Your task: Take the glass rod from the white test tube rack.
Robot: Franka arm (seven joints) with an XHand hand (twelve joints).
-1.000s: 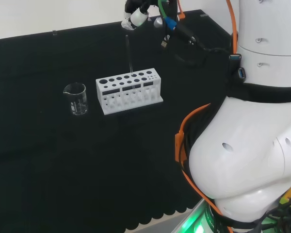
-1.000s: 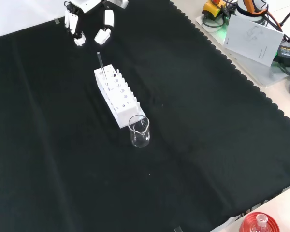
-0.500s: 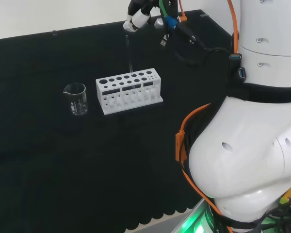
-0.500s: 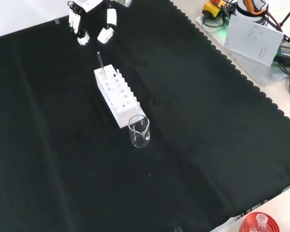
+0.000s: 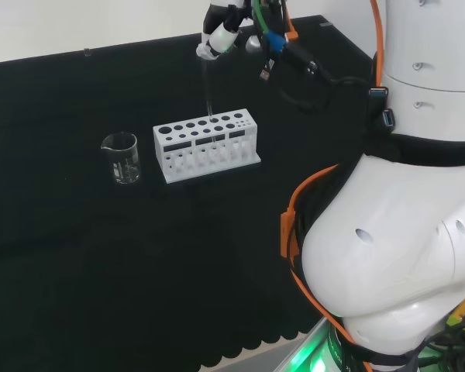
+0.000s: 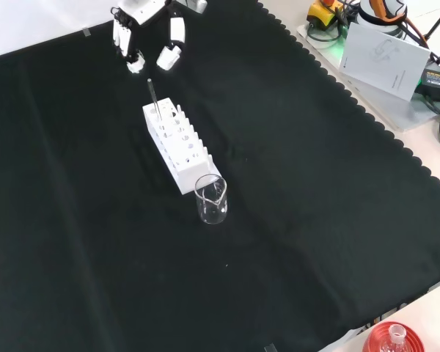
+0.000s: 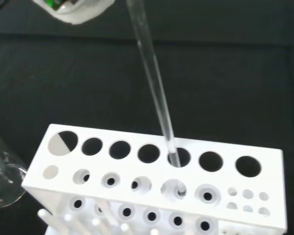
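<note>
Black cloth (image 6: 293,220) with a scalloped edge covers my bench. Toward its far edge in the head view stands a white plastic test tube rack (image 5: 206,143) with round holes; no print is legible on it. A thin clear glass rod (image 5: 207,89) stands upright in one of its holes, faint against the cloth. Beside the rack sits a small clear glass beaker (image 5: 122,157). My black and white hand (image 6: 150,33) hovers above the rod's top, fingers relaxed and apart, partly cut off by the front view's edge.
</note>
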